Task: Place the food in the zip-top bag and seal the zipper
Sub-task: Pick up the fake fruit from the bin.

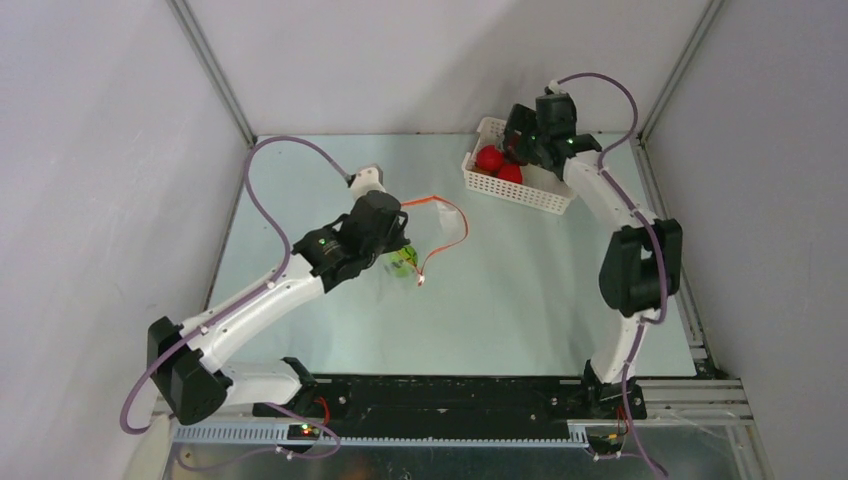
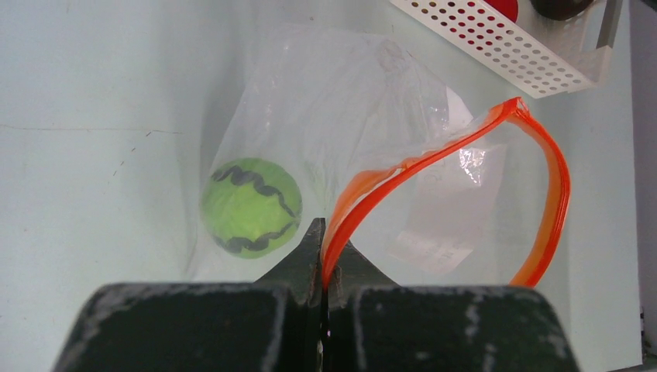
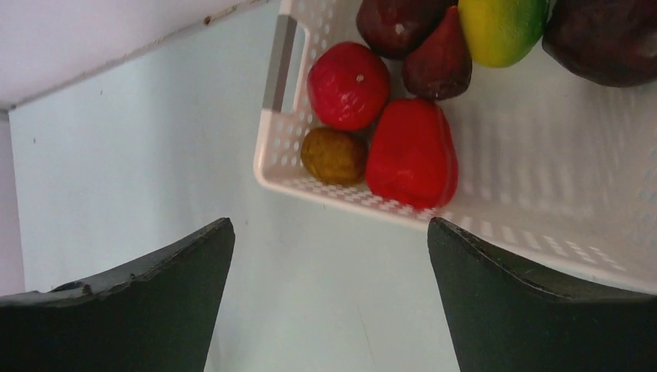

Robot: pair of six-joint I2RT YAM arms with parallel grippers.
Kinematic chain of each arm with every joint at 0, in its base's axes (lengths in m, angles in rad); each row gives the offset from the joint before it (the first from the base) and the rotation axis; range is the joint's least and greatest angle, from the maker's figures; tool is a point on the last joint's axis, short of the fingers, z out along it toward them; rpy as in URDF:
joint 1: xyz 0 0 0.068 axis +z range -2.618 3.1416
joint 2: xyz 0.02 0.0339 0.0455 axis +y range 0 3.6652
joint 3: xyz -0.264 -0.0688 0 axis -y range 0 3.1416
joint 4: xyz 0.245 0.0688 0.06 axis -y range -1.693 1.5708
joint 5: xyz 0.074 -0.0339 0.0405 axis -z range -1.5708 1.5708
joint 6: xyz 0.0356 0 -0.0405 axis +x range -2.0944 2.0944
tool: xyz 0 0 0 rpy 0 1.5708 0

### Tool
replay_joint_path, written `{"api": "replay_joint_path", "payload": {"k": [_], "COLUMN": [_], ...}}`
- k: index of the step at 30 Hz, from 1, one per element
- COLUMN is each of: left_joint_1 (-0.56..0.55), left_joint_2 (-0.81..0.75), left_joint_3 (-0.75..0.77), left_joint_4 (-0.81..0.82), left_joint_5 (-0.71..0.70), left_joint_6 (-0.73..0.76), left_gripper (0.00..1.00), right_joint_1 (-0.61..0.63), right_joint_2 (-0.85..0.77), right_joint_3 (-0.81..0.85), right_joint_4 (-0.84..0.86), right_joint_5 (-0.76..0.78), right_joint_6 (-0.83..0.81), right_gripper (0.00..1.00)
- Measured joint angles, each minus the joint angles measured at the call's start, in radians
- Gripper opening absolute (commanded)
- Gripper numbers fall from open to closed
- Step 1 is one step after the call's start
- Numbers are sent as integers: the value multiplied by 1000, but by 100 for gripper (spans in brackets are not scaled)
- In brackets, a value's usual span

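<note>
A white perforated plastic basket [image 3: 310,182] sits in the far right corner of the surface [image 1: 520,300] and holds most of the food [image 3: 411,151]. In it are 1 round bright red piece [image 3: 349,84], 1 blocky red one, 1 small olive-brown ball [image 3: 333,155] and 2 maroon pieces [image 3: 438,62]. A yellow-green fruit [image 3: 500,27] and another dark maroon one [image 3: 604,39] are cut off by the top of the right wrist view. The right claw [image 3: 329,240] hangs over the basket's near rim, spread wide and holding nothing. The zip-top bag [image 2: 349,93] is clear, crinkled film lying near the middle of the surface, left of centre. Its orange-red zipper [image 2: 556,178] bows into an open loop. The left claw [image 2: 324,248] is pinched tight on 1 side of that strip. A green ball with dark wavy stripes [image 2: 251,207] shows through the film, apparently inside the bag. The bag's far end blurs into the pale surface.
</note>
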Motion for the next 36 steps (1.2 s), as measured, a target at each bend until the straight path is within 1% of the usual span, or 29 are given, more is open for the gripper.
{"api": "replay_joint_path", "payload": {"k": [10,15,20,29,36], "left_joint_1": [2,2,2,2,2], "left_joint_2": [-20,-37,-63,-82,-83], "left_joint_3": [-3,-27,-52,-60,-60], "left_joint_4": [-28,-24,-18,-14,-14], "left_joint_5": [-39,-39,-45,-50,-52], "left_joint_6": [0,0,0,0,-1], "left_gripper": [0,0,0,0,0], "right_joint_1": [-1,3,4,5,0], "right_joint_2": [254,365,430,529,565], "right_joint_3": [152,278,340,397,432], "right_joint_4": [73,74,76,66,73], "right_joint_5": [34,46,68,72,74], "right_joint_6": [142,175,206,268,324], "right_gripper": [99,99,99,99,97]}}
